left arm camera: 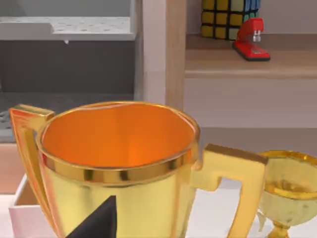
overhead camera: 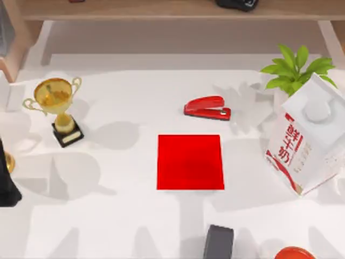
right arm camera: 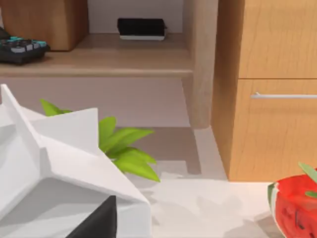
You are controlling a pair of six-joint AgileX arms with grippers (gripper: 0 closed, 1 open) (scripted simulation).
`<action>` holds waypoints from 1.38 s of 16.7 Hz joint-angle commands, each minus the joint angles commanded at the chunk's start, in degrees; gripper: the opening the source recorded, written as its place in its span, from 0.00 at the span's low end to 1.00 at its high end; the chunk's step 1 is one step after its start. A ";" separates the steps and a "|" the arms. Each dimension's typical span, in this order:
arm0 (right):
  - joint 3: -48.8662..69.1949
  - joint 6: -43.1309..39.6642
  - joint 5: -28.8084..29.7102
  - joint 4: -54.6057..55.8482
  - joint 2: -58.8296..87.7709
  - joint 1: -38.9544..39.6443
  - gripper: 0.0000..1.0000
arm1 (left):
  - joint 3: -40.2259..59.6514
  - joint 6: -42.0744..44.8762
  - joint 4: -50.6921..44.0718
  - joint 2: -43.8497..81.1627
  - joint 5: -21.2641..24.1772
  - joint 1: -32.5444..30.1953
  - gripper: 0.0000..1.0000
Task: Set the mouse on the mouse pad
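White tabletop holds a red mouse pad at centre, wooden shelving behind; whether either arm's jaws are open cannot be told

Trophy, red stapler, milk carton

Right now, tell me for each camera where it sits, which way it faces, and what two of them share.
Top view: above the table, looking down at a forward slant on the mouse pad, stapler, trophy, milk carton and plant; a dark arm part at its left edge.
Left wrist view: low behind a gold trophy, facing wooden shelves; a dark gripper tip shows.
Right wrist view: low behind the milk carton, facing shelves and a drawer; a dark gripper tip shows.
Shared: carton and plant appear in top and right wrist views.
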 joint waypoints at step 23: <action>62.56 -99.59 -0.04 -50.07 84.88 -14.36 1.00 | 0.00 0.00 0.00 0.00 0.00 0.00 1.00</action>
